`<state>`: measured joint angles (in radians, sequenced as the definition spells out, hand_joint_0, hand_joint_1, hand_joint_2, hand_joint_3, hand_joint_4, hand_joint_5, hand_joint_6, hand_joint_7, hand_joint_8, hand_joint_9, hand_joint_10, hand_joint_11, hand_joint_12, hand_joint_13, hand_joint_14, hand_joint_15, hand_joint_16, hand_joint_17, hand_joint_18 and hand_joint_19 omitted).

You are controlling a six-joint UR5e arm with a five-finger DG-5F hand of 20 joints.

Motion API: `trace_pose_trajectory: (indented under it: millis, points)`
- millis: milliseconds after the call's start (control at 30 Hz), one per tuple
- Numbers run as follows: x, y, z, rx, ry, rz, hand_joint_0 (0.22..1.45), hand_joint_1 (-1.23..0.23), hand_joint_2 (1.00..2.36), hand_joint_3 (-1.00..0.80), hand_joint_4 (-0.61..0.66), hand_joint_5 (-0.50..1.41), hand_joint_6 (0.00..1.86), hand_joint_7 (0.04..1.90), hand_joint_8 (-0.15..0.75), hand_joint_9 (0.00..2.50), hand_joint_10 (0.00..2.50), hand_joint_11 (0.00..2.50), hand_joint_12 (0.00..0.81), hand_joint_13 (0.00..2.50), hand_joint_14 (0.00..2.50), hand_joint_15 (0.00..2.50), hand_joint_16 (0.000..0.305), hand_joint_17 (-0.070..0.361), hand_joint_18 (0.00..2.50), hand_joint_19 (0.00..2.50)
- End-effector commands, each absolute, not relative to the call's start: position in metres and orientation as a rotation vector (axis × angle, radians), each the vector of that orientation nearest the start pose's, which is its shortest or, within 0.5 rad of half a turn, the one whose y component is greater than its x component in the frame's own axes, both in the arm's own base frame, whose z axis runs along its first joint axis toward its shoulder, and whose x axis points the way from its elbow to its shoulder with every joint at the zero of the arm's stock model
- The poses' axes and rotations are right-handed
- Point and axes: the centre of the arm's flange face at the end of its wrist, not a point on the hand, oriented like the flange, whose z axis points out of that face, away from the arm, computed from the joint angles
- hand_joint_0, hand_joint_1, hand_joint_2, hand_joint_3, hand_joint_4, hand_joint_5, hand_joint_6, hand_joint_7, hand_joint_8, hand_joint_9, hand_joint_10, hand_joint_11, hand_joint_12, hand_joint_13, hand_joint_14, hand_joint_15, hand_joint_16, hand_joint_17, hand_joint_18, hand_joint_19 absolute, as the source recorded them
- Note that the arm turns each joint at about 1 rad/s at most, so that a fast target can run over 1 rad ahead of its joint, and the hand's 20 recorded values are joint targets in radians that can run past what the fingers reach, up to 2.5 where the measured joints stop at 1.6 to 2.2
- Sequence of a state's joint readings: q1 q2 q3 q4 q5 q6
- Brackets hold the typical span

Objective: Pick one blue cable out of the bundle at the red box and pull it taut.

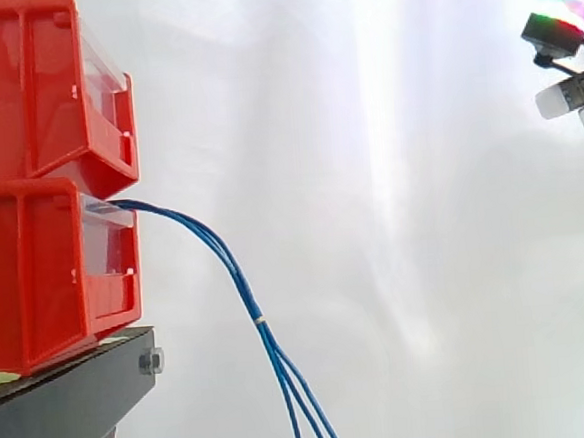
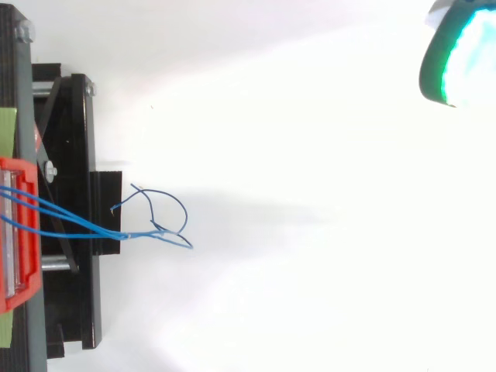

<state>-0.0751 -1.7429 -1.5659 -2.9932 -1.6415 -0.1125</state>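
the hand is at the upper right corner of the side view, high up and well apart from everything else. little of it is in the pictures, but it is released, not clenched. no cable reaches it, so it has no cable in its grasp.

the bundle of blue cables comes out of the mouth of the lower red box, which stands under a second red box on the black stand. the bundle bends over and hangs down, slack, out past the bottom edge. its long axis is nearly upright in the hanging part. a small pale tie holds the cables together about halfway down, and below it they spread a little.

so the bundle lies to the left of the hand and much lower. i judge the hand must travel across and down towards the boxes, and meet the cables from the side, across their length.

i can read no brand, label or writing.
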Motion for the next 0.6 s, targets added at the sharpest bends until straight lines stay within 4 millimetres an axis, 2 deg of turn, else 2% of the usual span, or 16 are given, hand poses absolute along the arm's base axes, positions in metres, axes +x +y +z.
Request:
trace_pose_trajectory:
  millis: [0,233,333,433,567]
  points:
    - [0.55,-0.166,0.407,1.139,1.286,1.09,0.57,-0.86,1.0,-0.5,0.37,-0.17,0.5,0.85,0.336,0.51,0.01,0.43,0.386,0.29,0.0,0.06,0.058,0.129,0.35,0.18]
    - [0.581,-0.161,0.362,1.138,1.3,1.088,0.59,-0.87,1.0,-0.5,0.37,-0.17,0.5,0.89,0.334,0.54,0.01,0.46,0.386,0.34,0.0,0.08,0.056,0.127,0.41,0.21]
    - [0.591,-0.161,0.353,1.13,1.28,1.089,0.59,-0.87,1.0,-0.5,0.37,-0.16,0.5,0.91,0.334,0.55,0.01,0.46,0.385,0.34,0.0,0.08,0.056,0.126,0.42,0.2]
    - [0.601,-0.16,0.339,1.126,1.257,1.084,0.63,-0.88,1.0,-0.44,0.34,-0.15,0.5,1.05,0.334,0.54,0.01,0.45,0.384,0.35,0.0,0.09,0.056,0.126,0.42,0.21]
    - [0.615,-0.157,0.313,1.142,1.251,1.072,0.63,-0.88,1.01,-0.37,0.31,-0.14,0.5,1.12,0.331,0.54,0.01,0.44,0.384,0.35,0.0,0.09,0.056,0.125,0.42,0.21]
